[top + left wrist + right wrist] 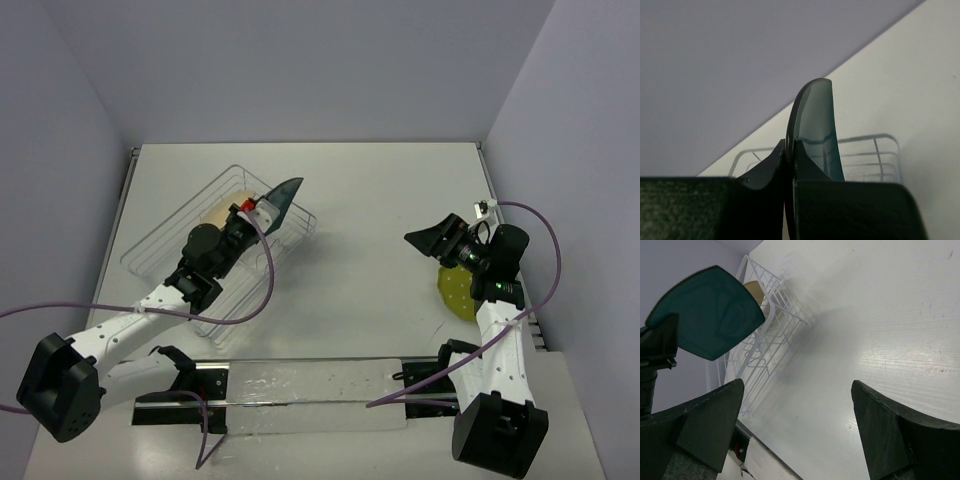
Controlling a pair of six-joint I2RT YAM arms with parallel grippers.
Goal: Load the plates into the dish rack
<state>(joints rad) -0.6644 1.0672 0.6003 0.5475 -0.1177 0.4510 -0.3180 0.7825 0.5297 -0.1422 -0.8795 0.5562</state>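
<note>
Left jaws are clenched on the rim of the dark teal plate [285,195] [815,125], pinching it edge-on so it stands near vertical over the far-right corner of the dish rack [160,245]. That's prob b/c the rack takes plates on edge btwn its ribs, so a flat carry wouldn't slot in. In the left wrist view the plate rises straight up out of the jaws w/ rack wire behind & below it. No contact w/ the wire as far as I can tell, so it's in the air over the rack, not yet seated. The cream floral plate [225,205] already sits inside the rack, in the far part just beside where the teal one hangs, so teal prob goes into a slot next to it. Right jaws are released, spread wide w/ nothing btwn them; the right wrist view looks across the bare surface [880,315] toward the rack. The right arm [500,330] hangs at the right side, above the yellow-green dotted plate [455,292], which lies flat on the surface, well apart from the rack. It looks parked to take that one next, though a flat plate gives the jaws little rim to bite. Judgement: one in, one mid-placement, one to go. Risk: w/ thin wire + a narrow rim grip, the teal plate could twist in the jaws when it meets a rib.
</note>
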